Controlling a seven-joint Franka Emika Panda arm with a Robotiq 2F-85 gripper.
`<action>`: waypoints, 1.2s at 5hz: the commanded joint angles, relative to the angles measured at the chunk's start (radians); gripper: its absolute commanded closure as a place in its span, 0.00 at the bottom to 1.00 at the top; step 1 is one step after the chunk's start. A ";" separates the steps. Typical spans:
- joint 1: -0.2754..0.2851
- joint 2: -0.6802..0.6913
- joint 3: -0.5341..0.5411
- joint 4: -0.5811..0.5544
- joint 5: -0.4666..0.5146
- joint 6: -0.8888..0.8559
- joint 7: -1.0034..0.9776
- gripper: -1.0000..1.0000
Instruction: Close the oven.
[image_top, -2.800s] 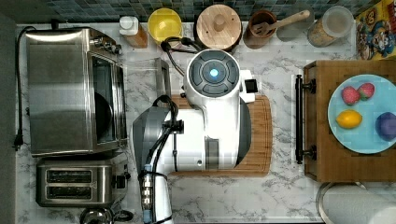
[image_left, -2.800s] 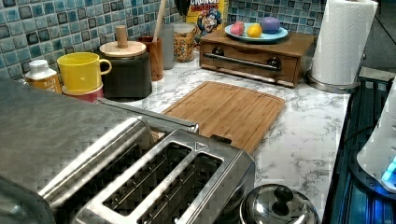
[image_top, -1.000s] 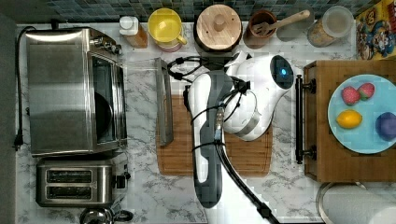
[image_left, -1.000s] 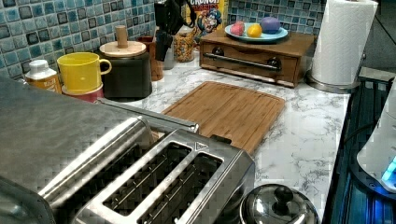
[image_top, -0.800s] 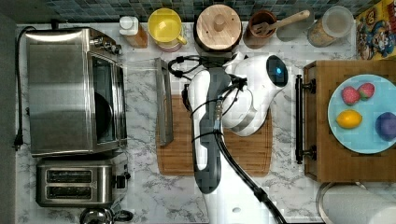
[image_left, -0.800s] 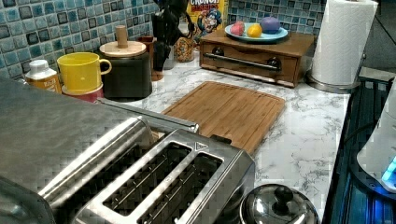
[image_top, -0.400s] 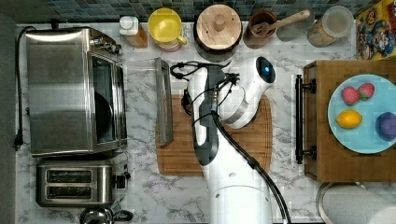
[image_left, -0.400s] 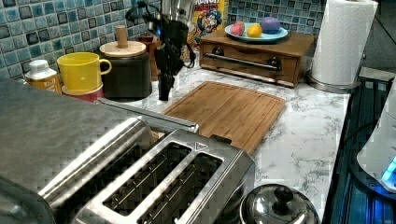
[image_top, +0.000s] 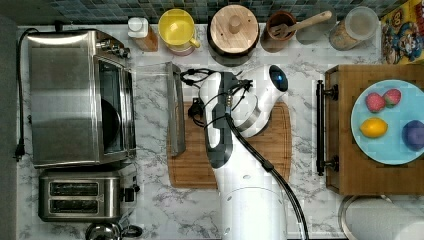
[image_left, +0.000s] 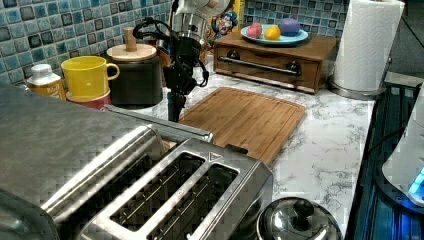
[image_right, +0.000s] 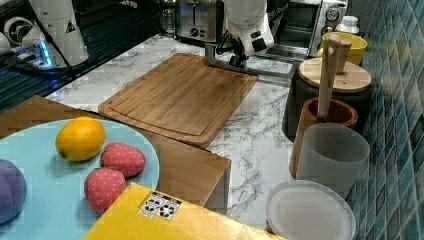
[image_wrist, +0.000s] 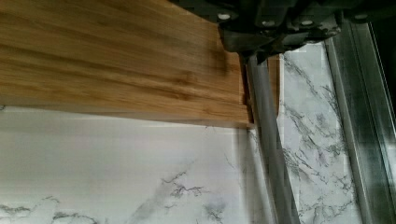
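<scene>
The oven (image_top: 75, 97), a boxy brushed-steel toaster oven, sits at the left of the top view, its glass door dropped flat toward the frame's centre so the long bar handle (image_top: 175, 110) lies along the left edge of the bamboo cutting board (image_top: 272, 145). The gripper (image_top: 196, 111) hangs at the upper left corner of that board, just beside the handle; in the left view it (image_left: 175, 107) points down at a slant right behind the handle, and whether it touches the bar cannot be told, nor whether the jaws are apart or together. In the wrist view the handle (image_wrist: 271, 154) runs as a grey bar from under the gripper body across the marble counter (image_wrist: 116, 168). A 2-slot toaster (image_top: 82, 196) stands below the oven at the lower left of the top view. A yellow mug (image_top: 177, 27) and a lidded black canister (image_top: 234, 30) line the upper edge.
</scene>
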 joint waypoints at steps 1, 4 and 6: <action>0.056 0.022 0.056 0.156 -0.014 0.020 -0.002 1.00; 0.063 0.052 0.081 0.183 -0.021 -0.045 0.048 1.00; 0.057 0.052 0.088 0.168 0.038 -0.064 0.070 1.00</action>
